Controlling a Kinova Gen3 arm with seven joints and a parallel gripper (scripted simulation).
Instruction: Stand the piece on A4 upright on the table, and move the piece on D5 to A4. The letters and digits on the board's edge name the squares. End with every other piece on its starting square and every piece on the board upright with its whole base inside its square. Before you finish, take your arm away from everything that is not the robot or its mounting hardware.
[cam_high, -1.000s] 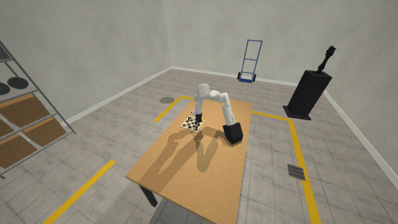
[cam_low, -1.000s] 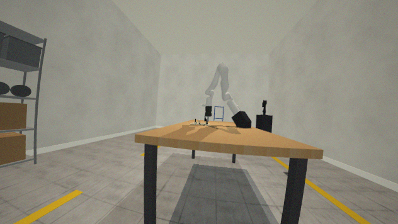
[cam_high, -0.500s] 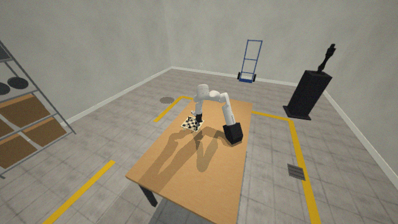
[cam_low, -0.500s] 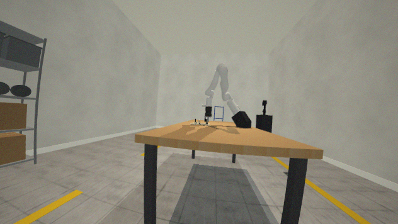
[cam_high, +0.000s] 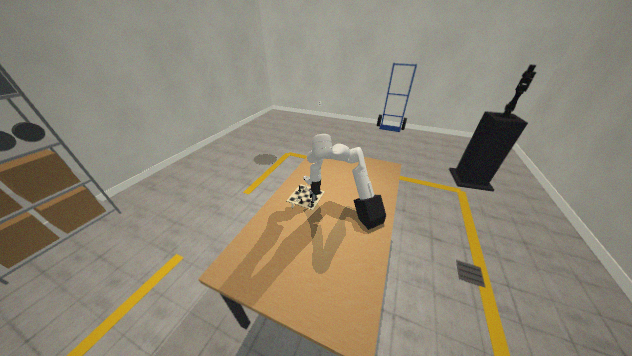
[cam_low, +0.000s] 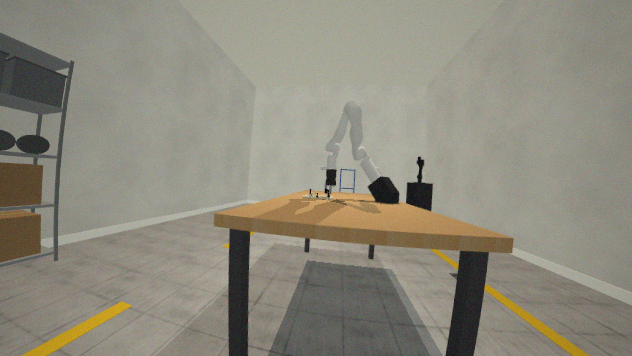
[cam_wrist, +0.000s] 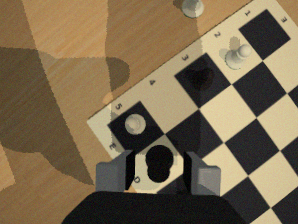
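Note:
In the wrist view my gripper is open, with one finger on each side of a black piece seen from above. That piece stands on a light square at the edge of the chessboard. A white pawn stands on the dark corner square beside it. Another black piece sits on a dark edge square, and a white piece sits further along. In the top view the gripper is low over the board.
The board lies near the far left side of the wooden table. The arm's black base stands to the right of the board. The arm casts long shadows across the table. A shelf rack stands far to the left.

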